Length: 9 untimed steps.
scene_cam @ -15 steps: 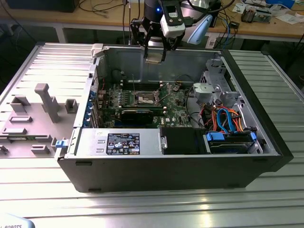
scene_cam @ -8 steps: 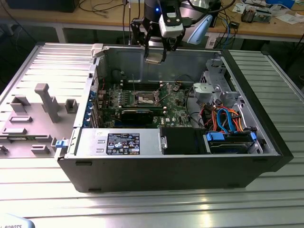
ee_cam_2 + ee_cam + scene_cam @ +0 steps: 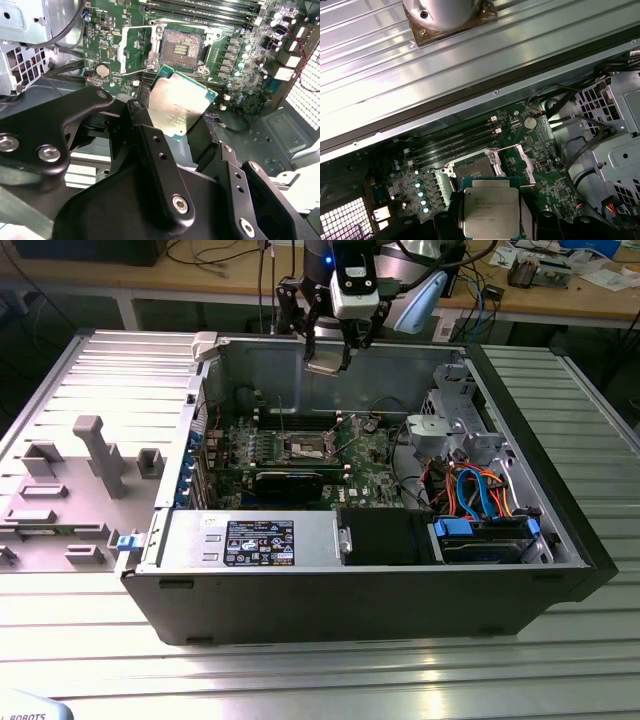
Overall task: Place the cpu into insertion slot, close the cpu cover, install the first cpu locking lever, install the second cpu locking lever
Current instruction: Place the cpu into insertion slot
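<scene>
The cpu [image 3: 178, 102] is a small square chip with a silvery top, and my gripper [image 3: 172, 127] is shut on it by two opposite edges. In the exterior view the gripper [image 3: 330, 355] hangs with the cpu [image 3: 324, 367] high over the open computer case, above the rear of the motherboard [image 3: 370, 455]. The insertion slot [image 3: 182, 46] lies bare below, its contact field showing. The cpu cover [image 3: 134, 47] is swung open beside the slot. In the first wrist view the cpu [image 3: 491, 207] overlaps the near part of the slot [image 3: 472, 167], with the open cover [image 3: 520, 160] next to it.
The case [image 3: 560, 570] lies open on a ribbed metal table. Inside are a power supply [image 3: 250, 540], a drive cage with orange and blue cables [image 3: 480, 495], and memory slots [image 3: 210, 7] behind the socket. A grey fixture plate [image 3: 70, 480] lies at the exterior view's left.
</scene>
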Available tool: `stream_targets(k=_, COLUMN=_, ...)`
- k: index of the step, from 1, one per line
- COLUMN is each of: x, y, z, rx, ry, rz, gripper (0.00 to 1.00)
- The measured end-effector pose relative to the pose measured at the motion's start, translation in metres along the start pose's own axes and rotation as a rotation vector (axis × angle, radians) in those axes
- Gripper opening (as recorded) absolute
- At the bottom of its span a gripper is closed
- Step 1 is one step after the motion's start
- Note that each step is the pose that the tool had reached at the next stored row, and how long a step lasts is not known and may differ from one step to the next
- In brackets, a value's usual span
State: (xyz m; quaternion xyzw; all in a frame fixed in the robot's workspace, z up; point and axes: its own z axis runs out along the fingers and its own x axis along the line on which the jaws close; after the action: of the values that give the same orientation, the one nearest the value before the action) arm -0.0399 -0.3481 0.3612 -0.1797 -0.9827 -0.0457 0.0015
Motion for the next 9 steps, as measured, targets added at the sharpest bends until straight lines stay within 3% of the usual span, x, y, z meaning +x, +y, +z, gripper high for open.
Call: stream_targets(k=9, x=0.0000, y=0.0000, z=0.0000, rx=0.0000, ry=-0.0002, rz=0.001, gripper=0.54)
